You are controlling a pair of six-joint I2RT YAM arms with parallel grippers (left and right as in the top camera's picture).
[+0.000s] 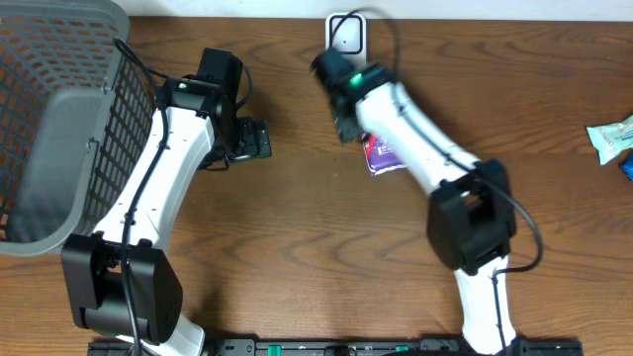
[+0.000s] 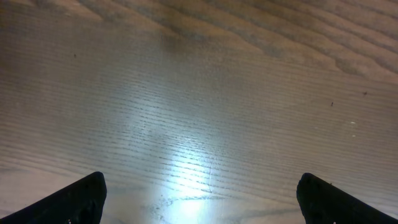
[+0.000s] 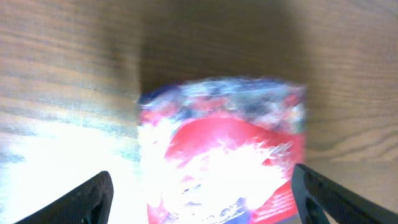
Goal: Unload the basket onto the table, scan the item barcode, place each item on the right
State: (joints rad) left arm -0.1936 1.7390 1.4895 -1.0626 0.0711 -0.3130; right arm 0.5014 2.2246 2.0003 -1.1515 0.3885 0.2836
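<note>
Right jaws wide astride red packet (image 3: 224, 155); overhead, only its purple edge.

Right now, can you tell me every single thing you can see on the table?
table: one, brown wood, under everything
basket: one, grey, far left corner
white device: one, white with a black-framed square, top middle edge
packet: one, red and purple, lying flat near the middle
wrapper: one, light blue, right edge, partly cut off
left hand: one, black fingers, open over bare wood
right hand: one, black fingers, open on either side of the packet
</note>
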